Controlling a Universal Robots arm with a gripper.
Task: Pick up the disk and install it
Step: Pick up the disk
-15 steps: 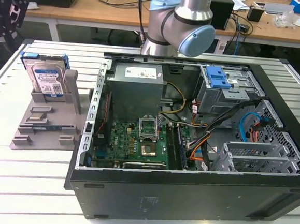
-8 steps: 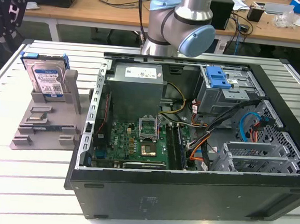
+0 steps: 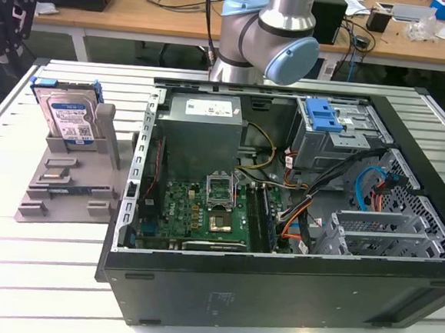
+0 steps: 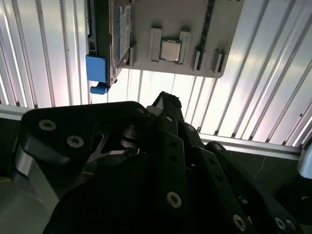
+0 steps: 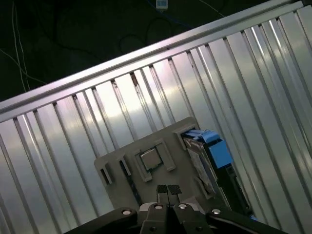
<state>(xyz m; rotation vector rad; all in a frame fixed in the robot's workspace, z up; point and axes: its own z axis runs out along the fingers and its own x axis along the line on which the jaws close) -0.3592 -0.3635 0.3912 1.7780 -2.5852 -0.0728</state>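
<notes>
The disk (image 3: 67, 116) stands upright on its edge in the grey stand (image 3: 66, 189) on the table, at the exterior view's left, its white-and-blue label facing the camera and blue rails along its sides. In both wrist views I look down on it edge-on, the disk (image 5: 201, 163) with a blue rail (image 5: 218, 150) at one end. My gripper (image 5: 168, 189) hangs well above the stand, shut with nothing between its fingertips. In the second wrist view the gripper (image 4: 165, 99) points toward the stand (image 4: 195, 19) beside the disk (image 4: 123, 27).
An open computer case (image 3: 275, 286) lies on the slatted metal table (image 3: 52, 269), right of the stand, with a grey drive cage and blue latch (image 3: 324, 115) at its far side. A small square chip (image 5: 149, 158) sits in the stand. The arm (image 3: 270, 35) rises behind the case.
</notes>
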